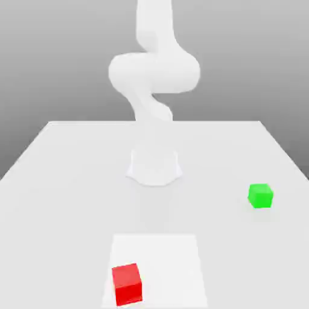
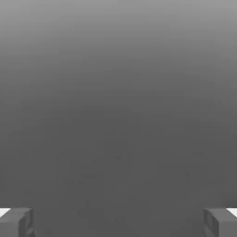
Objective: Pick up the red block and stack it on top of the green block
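1. The red block (image 1: 127, 283) sits on the table (image 1: 54, 175) at the near edge of the exterior view, toward that view's left. It lies on the left part of a brighter white square patch (image 1: 163, 265) on the tabletop. Its faces are plain and carry no writing.
2. The green block (image 1: 261, 196) rests on the table well apart from the red one, farther back and toward the exterior view's right. It too is plain and unmarked, and it looks slightly smaller.
3. Neither block touches the other, and nothing rests on either.
4. The arm (image 1: 154, 72) rises from its round base (image 1: 154, 166) at the middle of the table, bends through a thick white elbow and goes up past the top edge of the exterior view.
5. In the hand view the gripper (image 2: 118, 222) has its two grey fingertips (image 2: 16, 222) at opposite lower corners, spread wide with nothing between them, against a plain grey background.
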{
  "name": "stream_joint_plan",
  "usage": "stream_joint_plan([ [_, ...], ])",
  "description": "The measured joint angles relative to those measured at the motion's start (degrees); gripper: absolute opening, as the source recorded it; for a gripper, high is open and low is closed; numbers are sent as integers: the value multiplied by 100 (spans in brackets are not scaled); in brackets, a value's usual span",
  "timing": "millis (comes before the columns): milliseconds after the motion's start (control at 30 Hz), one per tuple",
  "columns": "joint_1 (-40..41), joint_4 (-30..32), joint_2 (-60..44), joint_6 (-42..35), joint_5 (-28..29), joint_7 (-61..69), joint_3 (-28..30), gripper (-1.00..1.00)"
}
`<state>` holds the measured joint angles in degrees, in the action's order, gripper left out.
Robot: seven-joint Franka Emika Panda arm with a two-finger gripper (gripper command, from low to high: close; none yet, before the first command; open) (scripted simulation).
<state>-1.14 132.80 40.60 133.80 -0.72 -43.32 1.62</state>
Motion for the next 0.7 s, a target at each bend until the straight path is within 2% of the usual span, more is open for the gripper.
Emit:
stream_joint_plan([
  [400, -401, 490, -2534, 971, -417, 1272, 640, 0],
  [700, -344, 856, -4389, 1699, -544, 2081, 772, 0],
])
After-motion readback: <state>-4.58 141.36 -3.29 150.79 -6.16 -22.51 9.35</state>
